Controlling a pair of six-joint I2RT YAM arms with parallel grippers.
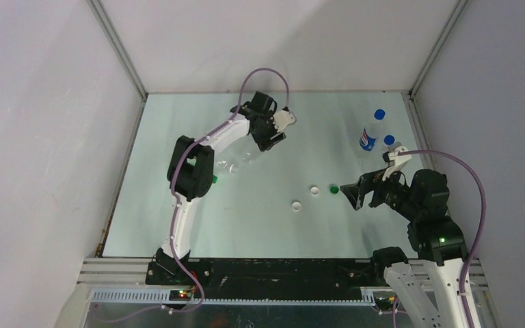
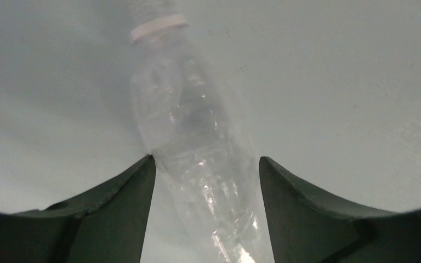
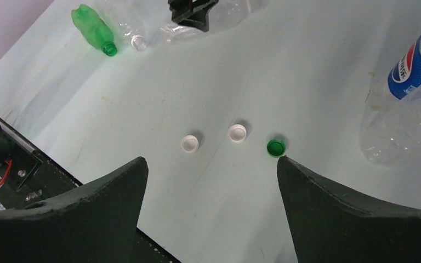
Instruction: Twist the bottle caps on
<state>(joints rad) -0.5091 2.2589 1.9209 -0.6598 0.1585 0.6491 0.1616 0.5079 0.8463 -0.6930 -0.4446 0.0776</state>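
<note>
A clear bottle (image 2: 197,137) is held between the fingers of my left gripper (image 2: 205,159), its white neck ring pointing away; both fingers touch its sides. In the top view this gripper (image 1: 268,143) is over the clear bottle (image 1: 246,158) at the back middle. My right gripper (image 3: 211,160) is open and empty above the table, also seen in the top view (image 1: 350,196). A green cap (image 3: 276,147) lies just beyond its right fingertip, with two white caps (image 3: 237,133) (image 3: 189,143) to the left. A green bottle (image 3: 93,30) lies uncapped at far left.
A Pepsi bottle (image 1: 367,139) with a blue cap (image 1: 379,114) and a clear bottle with a blue cap (image 1: 389,140) stand at the back right, close to my right arm. Another uncapped clear bottle (image 3: 138,42) lies beside the green one. Walls enclose the table.
</note>
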